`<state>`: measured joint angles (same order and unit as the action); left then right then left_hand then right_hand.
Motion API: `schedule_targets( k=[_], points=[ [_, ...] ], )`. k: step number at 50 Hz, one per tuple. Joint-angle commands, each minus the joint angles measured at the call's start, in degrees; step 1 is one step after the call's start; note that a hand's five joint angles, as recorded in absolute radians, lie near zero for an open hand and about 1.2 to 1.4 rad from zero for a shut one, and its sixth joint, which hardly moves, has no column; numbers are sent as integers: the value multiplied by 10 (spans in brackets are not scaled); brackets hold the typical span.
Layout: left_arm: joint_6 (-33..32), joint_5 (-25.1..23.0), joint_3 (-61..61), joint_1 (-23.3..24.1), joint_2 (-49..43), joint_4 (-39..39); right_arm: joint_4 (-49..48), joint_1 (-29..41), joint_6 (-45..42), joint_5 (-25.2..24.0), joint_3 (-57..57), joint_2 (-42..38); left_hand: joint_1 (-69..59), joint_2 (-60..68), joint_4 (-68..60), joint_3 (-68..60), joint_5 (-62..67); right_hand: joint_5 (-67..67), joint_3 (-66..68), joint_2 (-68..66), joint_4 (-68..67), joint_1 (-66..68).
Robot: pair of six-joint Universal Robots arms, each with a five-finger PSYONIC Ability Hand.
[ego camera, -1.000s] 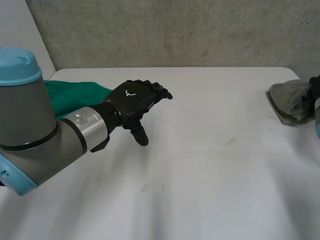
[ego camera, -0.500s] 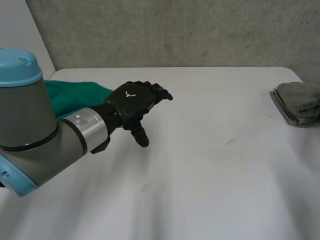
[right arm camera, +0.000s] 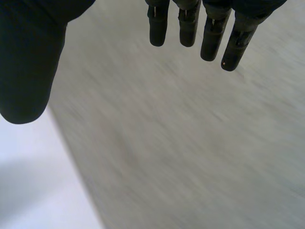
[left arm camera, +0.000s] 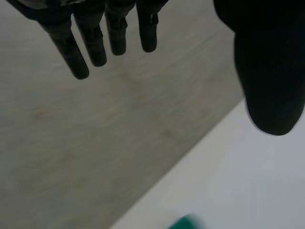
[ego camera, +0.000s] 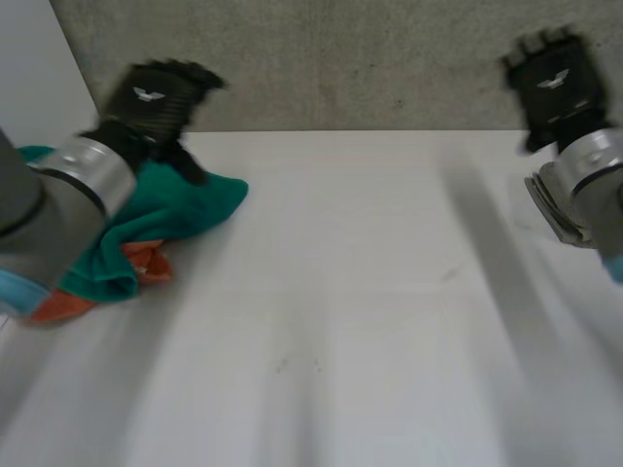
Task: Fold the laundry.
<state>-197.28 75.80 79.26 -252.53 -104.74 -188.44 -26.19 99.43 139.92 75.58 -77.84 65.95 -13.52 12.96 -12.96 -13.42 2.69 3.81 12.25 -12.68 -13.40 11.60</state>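
A crumpled green cloth (ego camera: pixel 180 204) lies at the table's far left, with an orange cloth (ego camera: pixel 146 265) showing from under its near side. My left hand (ego camera: pixel 161 92) hangs raised above the green cloth's far edge, fingers (left arm camera: pixel 112 38) straight and spread, holding nothing. A corner of the green cloth (left arm camera: pixel 187 222) shows well below that hand's palm. A folded grey cloth (ego camera: pixel 545 214) sits at the far right edge, partly hidden behind my right arm. My right hand (ego camera: pixel 555 83) is lifted high before the wall, fingers (right arm camera: pixel 190 26) straight, empty.
The white table (ego camera: pixel 341 321) stretches bare between the two arms. A grey concrete wall (ego camera: pixel 370 58) stands right behind the table's far edge, close to both raised hands.
My left hand rose and swung back to the far left, uncovering the green and orange cloths. My right hand left the grey folded cloth, opened and rose in front of the wall.
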Motion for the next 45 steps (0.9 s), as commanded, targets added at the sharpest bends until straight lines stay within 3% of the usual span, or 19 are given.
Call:
schedule_targets(
  k=[1, 8, 16, 22, 24, 25, 27, 33, 45],
  points=[
    [-139, -10, -27, -148, -94, -27, 71, 64, 76, -80, -128, 73, 18, -12, 12, 17, -10, -38, -22, 27, 34, -16],
    [-233, -38, -55, -206, -216, -19, 74, 87, 69, -80, -180, 71, -6, 11, -11, -7, 14, -38, -22, 27, 34, -16],
    [-224, -65, -72, -226, -263, -18, 76, 80, 41, -75, -189, 47, -66, 72, -72, -67, 74, -38, -22, 27, 34, -16],
    [-215, -67, -73, -226, -268, -20, 76, 80, 40, -74, -193, 45, -200, 206, -206, -202, 209, -38, -22, 27, 34, -16],
    [-215, -67, -74, -225, -274, -20, 76, 80, 40, -74, -193, 45, -298, 303, -303, -299, 306, -38, -22, 27, 34, -16],
    [-216, -66, -77, -220, -281, -20, 76, 80, 40, -74, -194, 45, -453, 459, -459, -454, 462, -38, -22, 27, 34, -16],
    [-214, -63, -78, -217, -282, -20, 76, 80, 40, -74, -194, 44, -644, 649, -650, -645, 652, -38, -22, 27, 34, -16],
    [-203, -45, -77, -184, -246, -30, 75, 80, 39, -75, -194, 39, -665, 670, -670, -666, 673, -38, -22, 27, 34, -16],
    [-80, -25, -96, -122, -56, -83, 77, 80, 39, -75, -194, 40, -665, 670, -670, -666, 673, -38, -22, 27, 34, -16]
  ],
)
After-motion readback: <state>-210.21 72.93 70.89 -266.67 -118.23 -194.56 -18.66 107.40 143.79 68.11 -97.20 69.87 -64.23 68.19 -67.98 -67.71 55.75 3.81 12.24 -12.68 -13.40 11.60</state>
